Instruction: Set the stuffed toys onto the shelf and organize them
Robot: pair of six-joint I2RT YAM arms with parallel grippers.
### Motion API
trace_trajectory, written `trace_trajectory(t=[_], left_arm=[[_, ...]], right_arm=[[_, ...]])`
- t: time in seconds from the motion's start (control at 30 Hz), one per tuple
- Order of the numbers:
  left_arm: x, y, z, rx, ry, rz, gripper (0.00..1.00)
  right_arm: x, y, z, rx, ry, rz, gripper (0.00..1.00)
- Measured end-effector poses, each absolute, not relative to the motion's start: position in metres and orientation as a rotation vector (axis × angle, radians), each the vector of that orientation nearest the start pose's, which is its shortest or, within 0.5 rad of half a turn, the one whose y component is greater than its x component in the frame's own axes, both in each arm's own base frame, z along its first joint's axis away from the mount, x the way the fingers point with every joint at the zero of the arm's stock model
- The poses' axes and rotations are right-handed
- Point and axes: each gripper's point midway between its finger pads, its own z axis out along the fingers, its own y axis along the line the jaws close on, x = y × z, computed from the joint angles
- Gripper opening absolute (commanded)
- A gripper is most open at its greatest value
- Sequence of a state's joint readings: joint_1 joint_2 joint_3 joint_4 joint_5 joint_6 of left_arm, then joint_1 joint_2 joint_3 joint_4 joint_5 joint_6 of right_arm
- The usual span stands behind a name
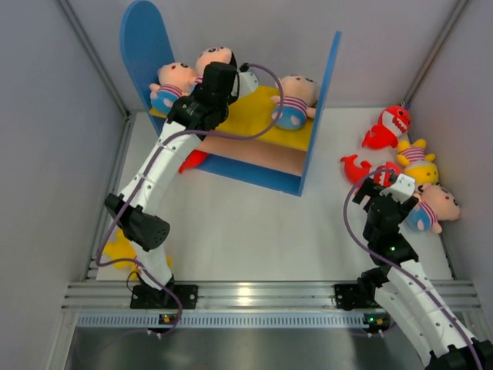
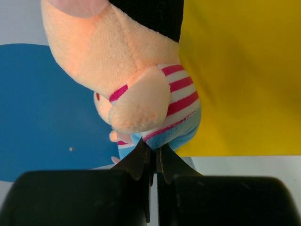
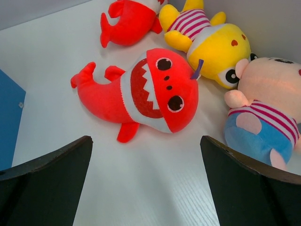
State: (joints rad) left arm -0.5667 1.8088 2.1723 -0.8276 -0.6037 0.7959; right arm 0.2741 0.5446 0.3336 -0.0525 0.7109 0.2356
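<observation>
A white surface is lying across the middle of the overhead view and catching a small glare toward 6 o'clock. Pale grey walls are enclosing it at 9, 12 and 3 o'clock. Slim metal struts are running up the far corners. A ribbed aluminium rail is spanning the 6 o'clock edge.

Red plush shark: white teeth. Yellow plush animal: pink-white striped shirt. Peach plush doll: striped shirt, blue shorts. Two-tier shelf: blue panels, yellow board.

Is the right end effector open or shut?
Open. The right end effector shows fingers wide apart; the red shark lies beyond them, untouched.
</observation>
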Motion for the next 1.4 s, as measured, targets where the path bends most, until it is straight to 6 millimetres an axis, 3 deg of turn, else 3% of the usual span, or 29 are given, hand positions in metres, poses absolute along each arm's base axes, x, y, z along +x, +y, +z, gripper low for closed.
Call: trace_trajectory(t=[0.17, 0.23, 0.33, 0.37, 0.57, 0.7, 0.87, 1.0, 1.2, 1.4], left_arm=[[0.460, -0.147, 0.368, 0.991, 1.836, 0.792, 0.01], [0.458, -0.152, 0.360, 1.013, 1.843, 0.797, 0.11], [0.454, -0.160, 0.351, 1.042, 1.847, 0.797, 0.14], [0.454, -0.162, 0.348, 1.050, 1.849, 0.796, 0.22], [0.452, -0.166, 0.345, 1.052, 1.848, 0.793, 0.59], [0.447, -0.163, 0.343, 1.048, 1.855, 0.789, 0.69], [0.440, -0.160, 0.349, 1.026, 1.851, 0.764, 0.72], [0.427, -0.156, 0.353, 1.016, 1.847, 0.718, 0.73], [0.400, -0.152, 0.359, 1.001, 1.838, 0.604, 0.74], [0.368, -0.143, 0.372, 0.960, 1.810, 0.489, 0.75]], right_arm=[[0.262, -0.038, 0.163, 0.453, 1.719, -0.284, 0.99], [0.262, -0.038, 0.163, 0.454, 1.719, -0.284, 0.99], [0.262, -0.038, 0.163, 0.454, 1.719, -0.285, 1.00], [0.262, -0.038, 0.163, 0.455, 1.718, -0.286, 0.99], [0.262, -0.038, 0.161, 0.457, 1.726, -0.288, 0.99], [0.265, -0.035, 0.157, 0.464, 1.780, -0.292, 0.99], [0.285, -0.039, 0.179, 0.536, 1.860, -0.290, 0.99], [0.290, -0.082, 0.181, 0.708, 1.893, -0.303, 0.99], [0.250, -0.156, 0.149, 1.068, 1.942, -0.402, 0.99], [0.221, -0.191, 0.125, 1.339, 1.909, -0.445, 0.99]])
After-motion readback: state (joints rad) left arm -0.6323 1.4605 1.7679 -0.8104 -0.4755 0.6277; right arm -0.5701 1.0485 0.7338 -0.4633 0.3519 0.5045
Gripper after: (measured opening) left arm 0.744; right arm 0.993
